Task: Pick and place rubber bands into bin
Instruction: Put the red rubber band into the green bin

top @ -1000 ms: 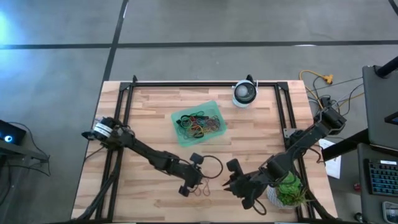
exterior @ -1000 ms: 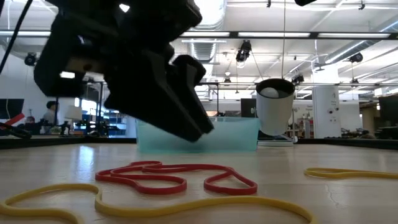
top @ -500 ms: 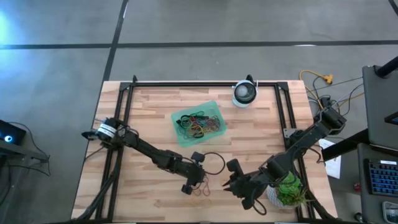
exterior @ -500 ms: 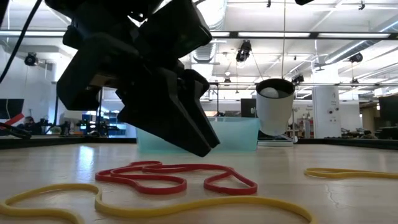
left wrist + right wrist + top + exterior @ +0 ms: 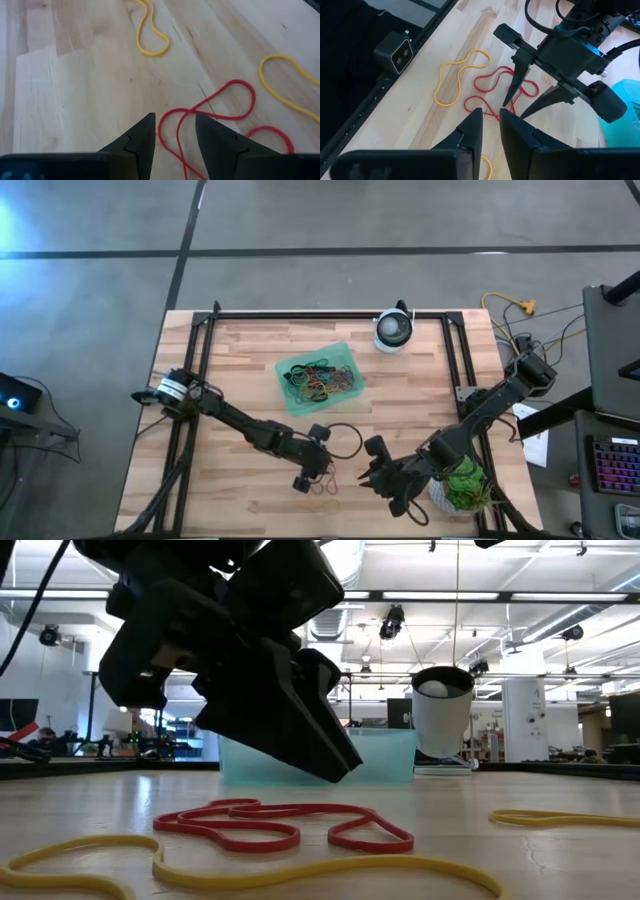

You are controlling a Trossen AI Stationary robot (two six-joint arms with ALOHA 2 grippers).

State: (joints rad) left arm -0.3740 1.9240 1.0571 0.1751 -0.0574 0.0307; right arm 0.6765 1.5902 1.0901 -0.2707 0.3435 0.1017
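A red rubber band [image 5: 220, 107] lies flat and twisted on the wooden table, with yellow rubber bands [image 5: 150, 35] beside it. My left gripper [image 5: 175, 122] hangs open just above the red band [image 5: 285, 825], two crossing strands showing between its fingers; in the low view its tips stand clear of the table. My right gripper [image 5: 490, 117] waits to the right of it, fingers a narrow gap apart with nothing between them. The green bin [image 5: 290, 365] stands farther back with several coloured bands [image 5: 320, 380] inside.
A round white device [image 5: 393, 330] stands at the table's far edge behind the bin. A green plant [image 5: 465, 485] sits at the near right corner under my right arm. Another yellow band [image 5: 560, 818] lies to the right. A small camera [image 5: 400, 50] sits on the near edge.
My left gripper has eased a little down toward the red band and toward the table's right edge, staying open. The bands lie as before.
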